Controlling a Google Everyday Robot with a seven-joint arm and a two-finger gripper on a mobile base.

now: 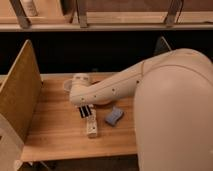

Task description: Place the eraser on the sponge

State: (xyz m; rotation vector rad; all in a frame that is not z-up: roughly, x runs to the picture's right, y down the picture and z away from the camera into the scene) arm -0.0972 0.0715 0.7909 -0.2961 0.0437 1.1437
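The sponge [114, 116] is a small, soft, light-blue block. It lies flat and a bit crooked on the wooden table [55, 130], nearer the front edge than the back. The gripper [84, 111], fingers closed together, hangs near it on the side toward the left edge, not touching.

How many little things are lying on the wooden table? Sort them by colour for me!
White: 1, the tube.
Light blue: 1, the sponge.
Black: 0 lying in plain sight; the only dark thing is the gripper, shut, at the tube's far end, left of the sponge.
Clear: 1, the cup.
Total in sight: 3.
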